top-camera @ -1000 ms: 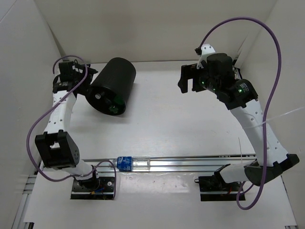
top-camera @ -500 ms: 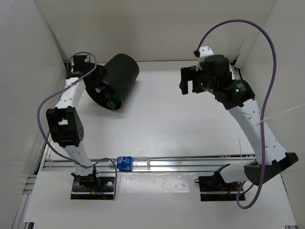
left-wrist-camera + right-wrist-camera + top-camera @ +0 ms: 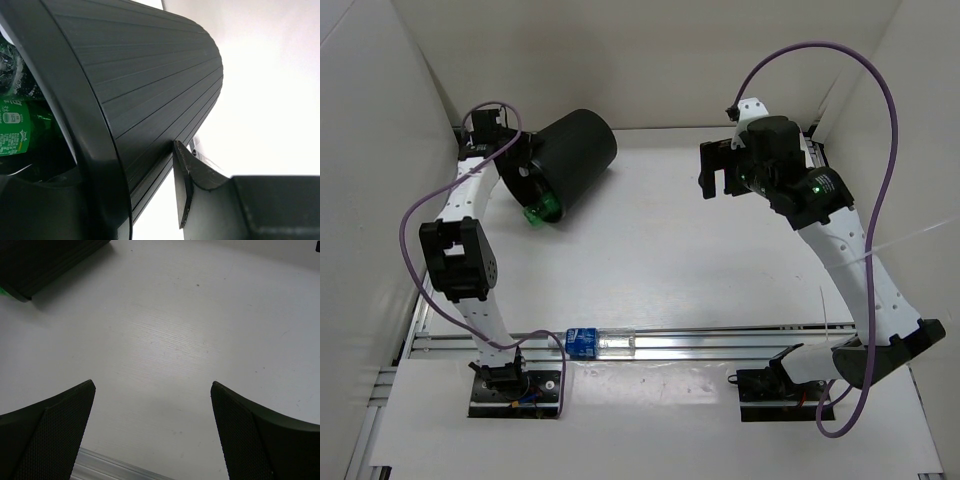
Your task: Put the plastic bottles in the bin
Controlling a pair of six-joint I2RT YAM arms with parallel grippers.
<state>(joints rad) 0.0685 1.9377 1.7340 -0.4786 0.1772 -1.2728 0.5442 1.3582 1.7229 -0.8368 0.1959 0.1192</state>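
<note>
Black plastic bin [image 3: 575, 150] lay tipped, rim pinched in my left gripper [image 3: 508, 160]; my right gripper [image 3: 152, 432] hung spread. The green bottle [image 3: 541, 210] at its mouth risked sliding out if I tilted further.

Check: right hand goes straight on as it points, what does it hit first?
Likely the bare table: the open right hand faces its white top, nothing between. The bin lies off to the upper left in its wrist view, outside that line.
</note>
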